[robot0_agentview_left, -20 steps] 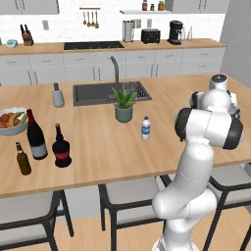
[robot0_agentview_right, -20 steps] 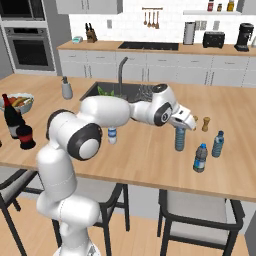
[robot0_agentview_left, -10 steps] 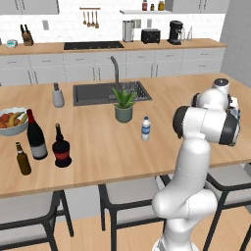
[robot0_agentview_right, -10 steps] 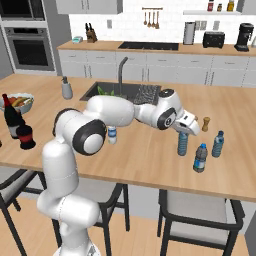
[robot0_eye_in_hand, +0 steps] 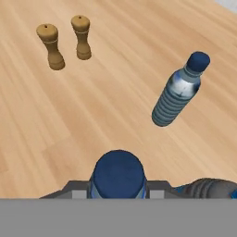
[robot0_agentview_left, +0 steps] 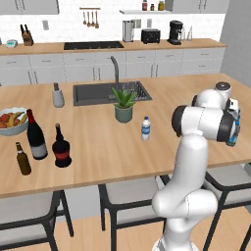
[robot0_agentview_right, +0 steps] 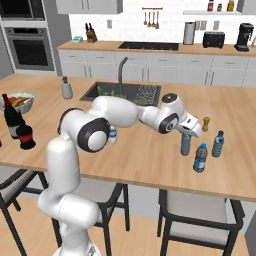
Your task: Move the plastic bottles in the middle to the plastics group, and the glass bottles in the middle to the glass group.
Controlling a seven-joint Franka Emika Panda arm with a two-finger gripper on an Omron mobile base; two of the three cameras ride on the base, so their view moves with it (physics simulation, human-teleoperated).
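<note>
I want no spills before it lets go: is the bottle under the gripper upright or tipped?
Upright: the bottle stands on the counter beneath the gripper, its blue cap facing the hand camera.

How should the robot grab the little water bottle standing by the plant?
Best around the neck under the blue cap of the water bottle, fingers coming down from above: it stands upright, and the plant crowds its far side.

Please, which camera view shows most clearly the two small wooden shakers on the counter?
The hand view shows the two wooden shakers best: both stand upright, side by side and apart, seen whole from above on the counter. In the right base view only one small brown shaker shows, behind the gripper. In the left base view I cannot make them out.
</note>
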